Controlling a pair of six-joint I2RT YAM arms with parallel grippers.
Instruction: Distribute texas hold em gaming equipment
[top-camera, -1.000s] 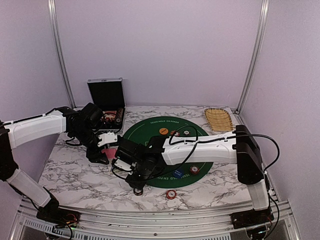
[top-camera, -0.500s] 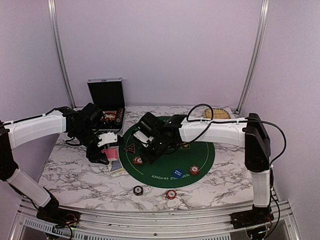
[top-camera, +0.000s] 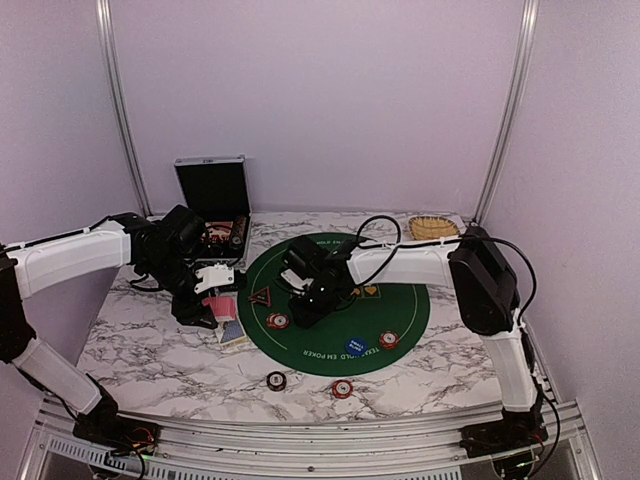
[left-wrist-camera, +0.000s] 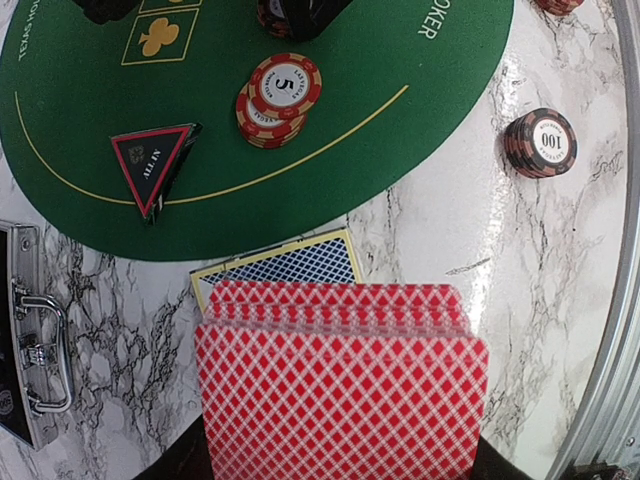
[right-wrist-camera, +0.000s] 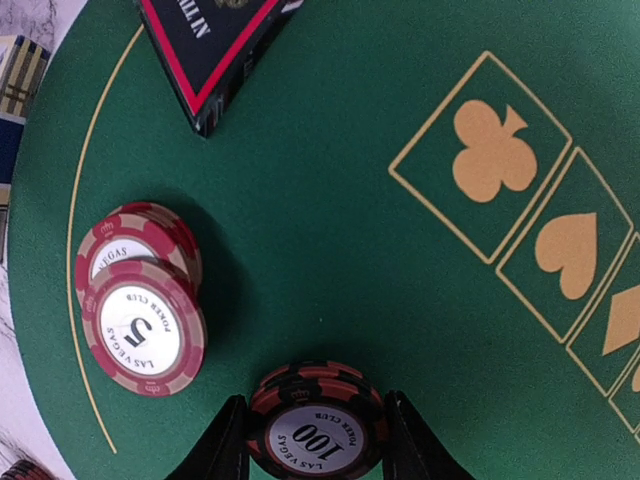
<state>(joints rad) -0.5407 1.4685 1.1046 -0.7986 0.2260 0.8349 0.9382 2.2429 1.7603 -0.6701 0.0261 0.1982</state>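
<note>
Pinching a dark chip stack (right-wrist-camera: 318, 428) between my right gripper's (right-wrist-camera: 320, 442) part-open jaws; my left gripper (top-camera: 218, 305) clamps red cards (left-wrist-camera: 340, 400).

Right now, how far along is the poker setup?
Partway. Done: the triangular marker, a stack of red chips and a blue button lie on the green mat. In hand: left gripper holds the red-backed deck, right gripper a 100 chip stack. Left: dealing those cards.
</note>
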